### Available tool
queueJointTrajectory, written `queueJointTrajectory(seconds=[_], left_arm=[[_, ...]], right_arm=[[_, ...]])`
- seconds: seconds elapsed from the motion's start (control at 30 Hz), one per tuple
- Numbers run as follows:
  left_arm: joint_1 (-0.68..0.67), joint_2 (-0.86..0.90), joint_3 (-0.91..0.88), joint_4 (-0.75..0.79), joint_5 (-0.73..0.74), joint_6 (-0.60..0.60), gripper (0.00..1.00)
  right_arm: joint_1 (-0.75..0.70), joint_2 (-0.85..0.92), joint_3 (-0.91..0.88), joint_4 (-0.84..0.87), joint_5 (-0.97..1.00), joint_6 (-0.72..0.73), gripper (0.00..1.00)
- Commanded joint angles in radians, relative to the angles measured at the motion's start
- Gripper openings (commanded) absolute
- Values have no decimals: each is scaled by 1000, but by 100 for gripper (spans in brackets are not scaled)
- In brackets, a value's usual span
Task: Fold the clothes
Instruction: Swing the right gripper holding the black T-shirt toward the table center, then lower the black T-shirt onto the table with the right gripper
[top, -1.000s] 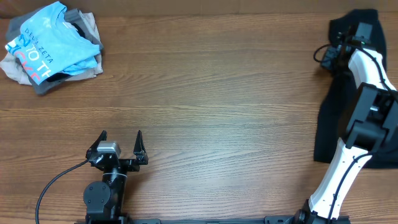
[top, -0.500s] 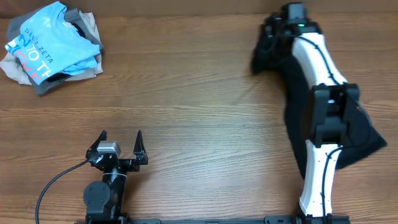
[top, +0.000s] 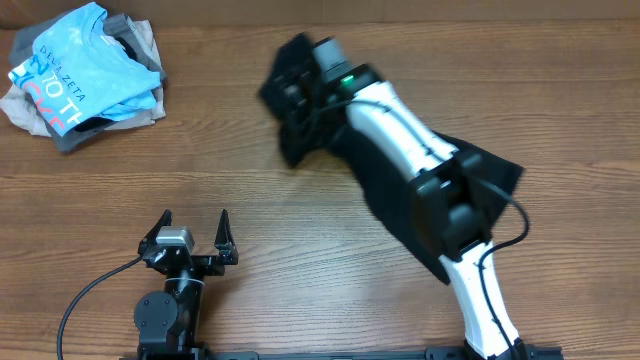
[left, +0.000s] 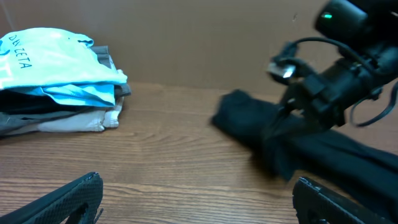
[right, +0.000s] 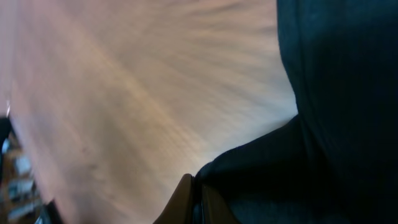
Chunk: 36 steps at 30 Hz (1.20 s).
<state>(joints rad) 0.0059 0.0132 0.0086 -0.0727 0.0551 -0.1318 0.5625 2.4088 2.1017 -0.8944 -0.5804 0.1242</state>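
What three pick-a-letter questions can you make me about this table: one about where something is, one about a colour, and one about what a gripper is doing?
1. Where on the table is the clothes pile?
A) the middle
B) the far left corner
C) the near right edge

2. What colour is the garment held by the right gripper?
A) red
B) yellow
C) black

3. How is the left gripper?
A) open, holding nothing
B) shut on a sock
C) shut on a towel

Answers:
1 B: the overhead view shows the pile at the far left corner.
2 C: the cloth bunched at that gripper is plain black.
3 A: its fingers stand wide apart over bare wood.
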Motion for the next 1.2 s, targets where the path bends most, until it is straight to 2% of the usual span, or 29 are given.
queueJointTrajectory(seconds=[0.0,0.07,0.1,0.13,0.17,0.33,0.37,0.5,0.57,0.7,0.87,1.17], left_arm=[[-5,-8,-4,-2,-3,4,100],[-5,-8,-4,-2,-3,4,100],[-5,-8,-4,-2,-3,4,100],[-5,-8,-4,-1,-3,4,100],[-5,-8,-4,-2,-3,4,100],[-5,-8,-4,-2,-3,4,100],[-5,-8,-4,-1,-3,4,100],[-5,-8,-4,-1,-3,4,100],[-5,-8,-4,-1,-3,4,100],[-5,-8,-4,-2,-3,4,100],[-5,-8,-4,-1,-3,4,100],[-5,-8,-4,-2,-4,4,100]], right_arm=[[61,10,27,7,-2,23,4],[94,10,27,5,23,33,4],[106,10,27,4,26,33,11],[114,10,27,1,30,33,33],[119,10,27,-2,31,33,37],[113,-11,28,-27,27,33,41],[104,-23,28,-34,25,33,45],[47,-89,28,-42,31,32,71],[-2,-124,28,-31,72,32,98],[-99,-135,27,26,120,-28,100],[-179,-88,24,63,124,-50,94],[-161,-7,8,153,86,-51,89]])
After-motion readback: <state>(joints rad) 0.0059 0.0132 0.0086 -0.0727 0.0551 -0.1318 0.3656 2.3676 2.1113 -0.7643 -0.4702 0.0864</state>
